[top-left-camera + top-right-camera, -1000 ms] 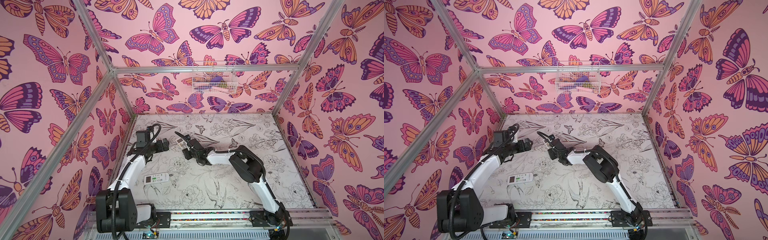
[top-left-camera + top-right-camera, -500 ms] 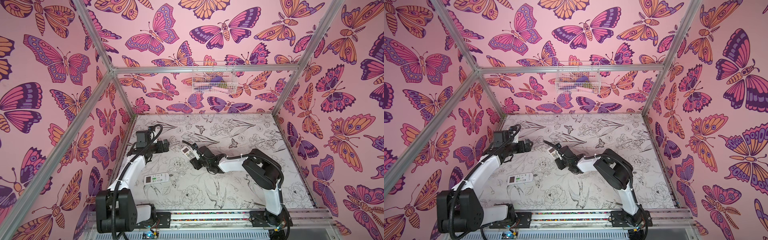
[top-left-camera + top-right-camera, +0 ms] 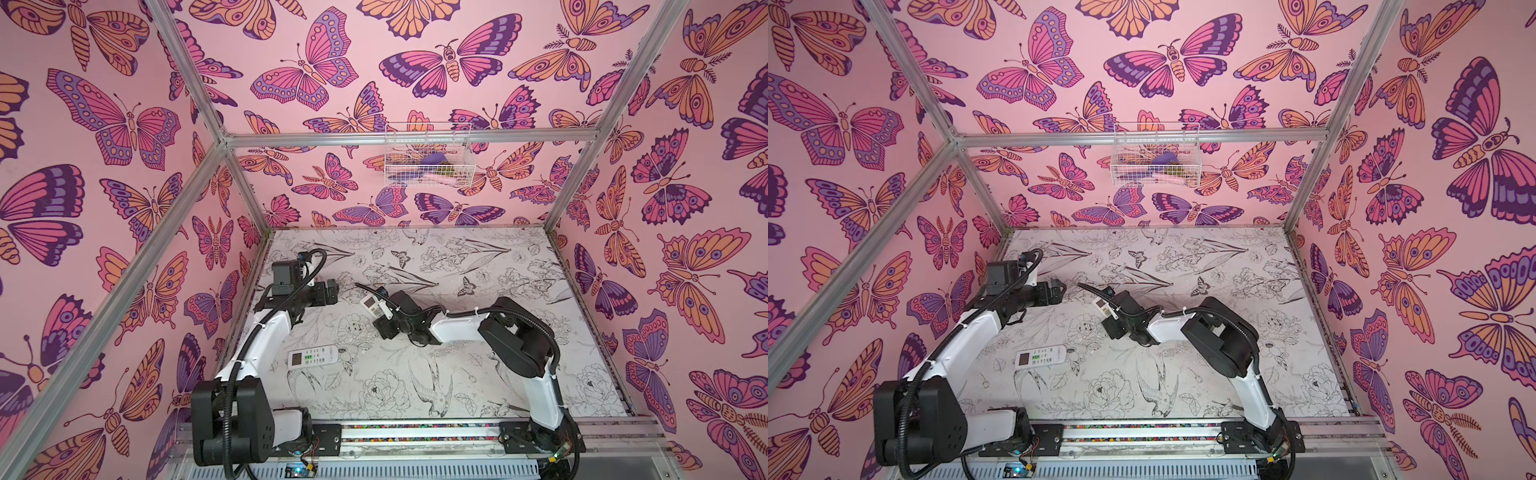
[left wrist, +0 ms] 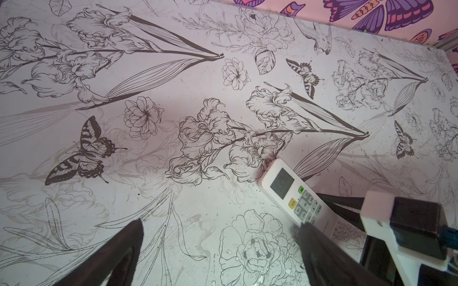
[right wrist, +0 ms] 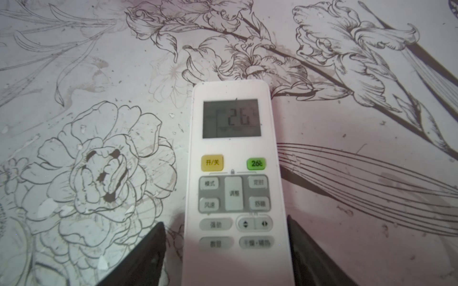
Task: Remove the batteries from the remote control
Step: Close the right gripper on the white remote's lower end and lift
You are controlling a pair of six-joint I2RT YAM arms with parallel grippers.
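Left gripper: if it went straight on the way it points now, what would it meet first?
Probably the white remote that the right gripper straddles: in the left wrist view one left gripper finger overlaps its button end. Between the fingers lies only table; depth is unclear.

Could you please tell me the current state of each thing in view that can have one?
Far remote: flat on the table, face up, display showing 26.
Near remote: flat, face up, untouched.
Left pincer: open, empty, above the table.
Right pincer: open, straddling the far remote's button end.
Batteries: not visible; no battery compartment shows.
Wire basket: hung on the back wall, holding items.
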